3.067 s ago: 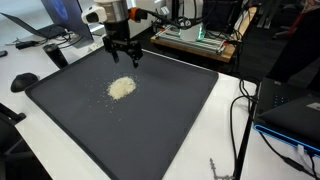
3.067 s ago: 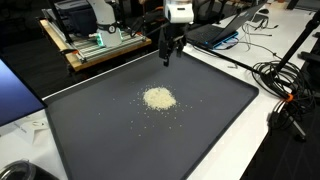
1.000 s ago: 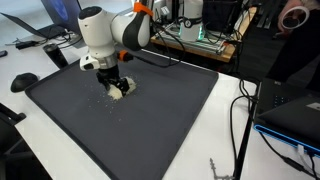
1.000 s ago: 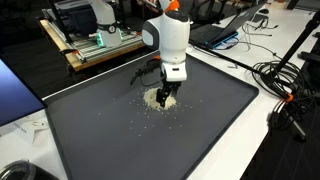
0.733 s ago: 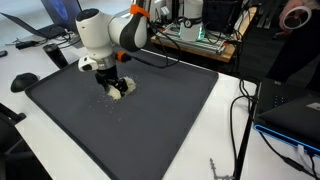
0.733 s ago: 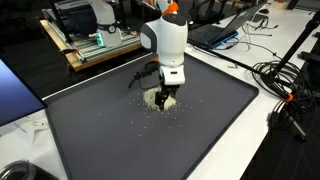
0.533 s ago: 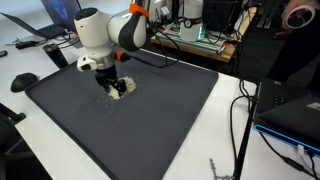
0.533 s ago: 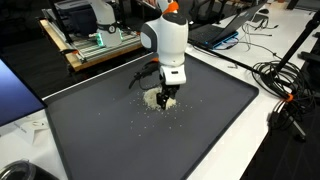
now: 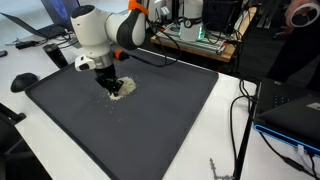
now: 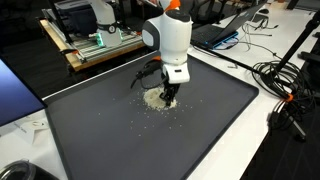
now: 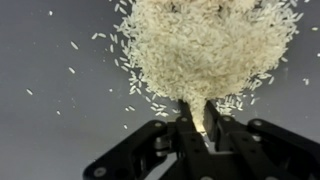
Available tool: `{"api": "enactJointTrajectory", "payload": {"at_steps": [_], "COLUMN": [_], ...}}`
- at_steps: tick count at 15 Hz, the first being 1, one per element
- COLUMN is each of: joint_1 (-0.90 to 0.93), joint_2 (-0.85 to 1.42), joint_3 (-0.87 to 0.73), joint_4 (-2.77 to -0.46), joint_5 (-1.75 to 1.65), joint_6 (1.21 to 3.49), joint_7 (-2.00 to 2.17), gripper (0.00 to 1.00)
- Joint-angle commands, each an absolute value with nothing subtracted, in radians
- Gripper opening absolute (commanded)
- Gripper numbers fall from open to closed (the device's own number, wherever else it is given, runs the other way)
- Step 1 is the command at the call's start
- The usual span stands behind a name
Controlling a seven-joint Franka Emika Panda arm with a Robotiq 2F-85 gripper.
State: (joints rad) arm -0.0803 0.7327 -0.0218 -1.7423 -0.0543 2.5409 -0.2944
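Under the tool (image 11: 198, 108), pale, loose, scattered-edged rice mound (image 11: 205, 50)

A white, rounded arm (image 10: 168, 35) with an orange ring (image 10: 172, 5) near its top, black cables (image 10: 145, 72) and black jaws.

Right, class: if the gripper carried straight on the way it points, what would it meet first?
Most likely the rice pile, at its edge; the dark mat lies just beneath, though depth is unclear.

Lab (laptop (image 10: 216, 32), tangled cables (image 10: 283, 78))
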Motion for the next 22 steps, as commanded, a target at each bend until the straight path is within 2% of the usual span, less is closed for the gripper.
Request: {"api": "enactJointTrajectory", "payload": {"at_steps": [1,4,14,15,17,22], "joint_1": [-0.091,-0.088,-0.080,-0.079,-0.077,-0.069], "joint_2": [0.738,0.733,0.726,0.720,0.711,0.663], "joint_3": [-0.004,-0.007,-0.016,-0.016,-0.018,-0.025], "joint_4": [-1.733,-1.736,-1.740,-1.741,-1.748,-1.771], "joint_5": [-0.074,-0.076,-0.083,-0.083,-0.086,-0.095], "joint_6": [2.506,2.510,2.516,2.510,2.519,2.519], "joint_7": [-0.300,-0.294,-0.281,-0.279,-0.278,-0.269], "gripper": [0.02,0.07,0.06,0.32,0.39,0.73]}}
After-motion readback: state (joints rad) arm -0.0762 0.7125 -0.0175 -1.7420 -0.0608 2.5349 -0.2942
